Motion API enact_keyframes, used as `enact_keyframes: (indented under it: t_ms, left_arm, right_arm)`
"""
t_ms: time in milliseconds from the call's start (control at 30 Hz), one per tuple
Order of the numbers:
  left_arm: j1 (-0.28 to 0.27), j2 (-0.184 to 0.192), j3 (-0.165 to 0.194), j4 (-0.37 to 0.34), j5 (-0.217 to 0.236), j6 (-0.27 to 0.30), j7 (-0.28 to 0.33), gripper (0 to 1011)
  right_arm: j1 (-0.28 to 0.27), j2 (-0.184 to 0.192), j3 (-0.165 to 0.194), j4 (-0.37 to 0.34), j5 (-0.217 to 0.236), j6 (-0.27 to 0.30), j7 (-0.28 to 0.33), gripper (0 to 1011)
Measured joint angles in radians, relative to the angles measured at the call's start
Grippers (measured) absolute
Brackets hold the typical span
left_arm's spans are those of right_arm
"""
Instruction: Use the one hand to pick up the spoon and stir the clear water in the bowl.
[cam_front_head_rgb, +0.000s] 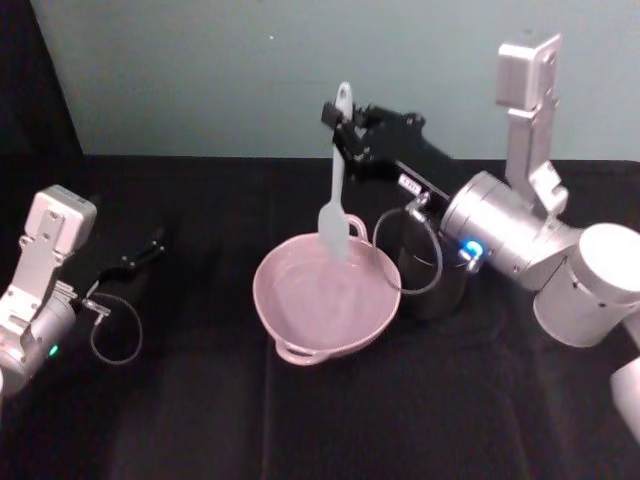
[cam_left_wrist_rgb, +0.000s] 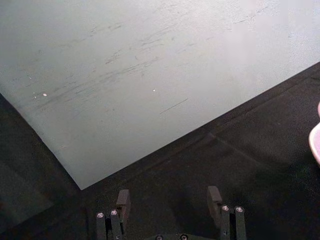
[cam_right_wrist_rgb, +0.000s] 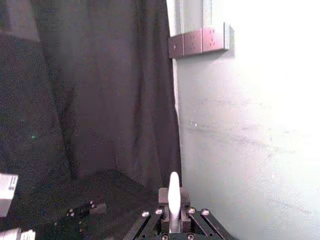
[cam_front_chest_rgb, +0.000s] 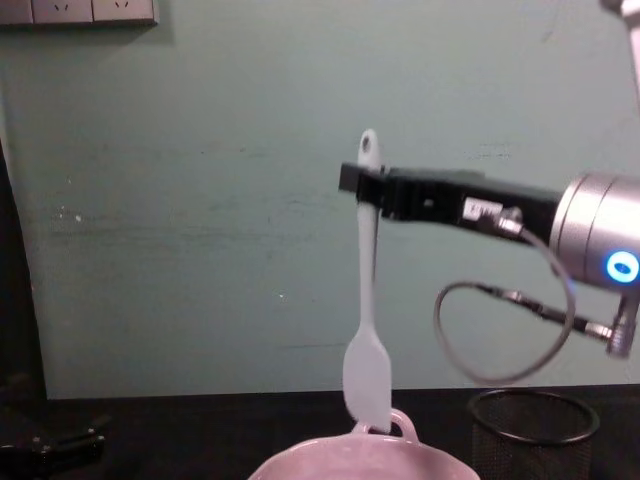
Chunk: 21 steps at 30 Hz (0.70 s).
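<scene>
White plastic, the spoon (cam_front_head_rgb: 336, 190) hangs nearly upright in front of you, its holed tip up and its flat head down, and that vertical long axis is what your coming move turns on. The right gripper (cam_front_head_rgb: 350, 135) is clamped on the handle high up, just below the hole, so nearly the whole spoon lies straight below the jaws; the right wrist view shows the tip (cam_right_wrist_rgb: 173, 197) standing up between the closed fingers. Directly under the head sits the pink bowl (cam_front_head_rgb: 290, 330), about midway along the black-clothed bench and slightly toward the back edge. In the chest view the spoon's head (cam_front_chest_rgb: 367, 385) reaches the bowl's far rim (cam_front_chest_rgb: 330, 460) by the small loop handle, but from these angles you can't be sure whether it has touched the water or sits just above it. A straight descent should carry the head in; judge it as only a short drop. The black mesh cup (cam_front_head_rgb: 430, 275) stands just beside the bowl on its right, under the right arm, so watch the dangling cable there. Your left gripper (cam_left_wrist_rgb: 169, 200) rests with its fingers spread near the bench's left edge, well apart from the bowl; the right one is plainly the nearer.
</scene>
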Motion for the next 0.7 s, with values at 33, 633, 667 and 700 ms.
enact_keyframes:
  t_ms: [33,633,667,700]
  left_arm:
    - [0.0,0.0,0.0,0.0,0.0,0.0,0.0,1011]
    - [0.0,0.0,0.0,0.0,0.0,0.0,0.0,1011]
    - [0.0,0.0,0.0,0.0,0.0,0.0,0.0,1011]
    - [0.0,0.0,0.0,0.0,0.0,0.0,0.0,1011]
  right_arm:
    - [0.003,0.003,0.002,-0.005,0.002,0.006,-0.001,121]
    - [0.011,0.099,0.083,-0.049,0.048,0.066,-0.047,121]
    - [0.007,0.103,0.089,-0.048,0.05,0.065,-0.05,121]
    - [0.004,0.105,0.093,-0.047,0.051,0.064,-0.052,121]
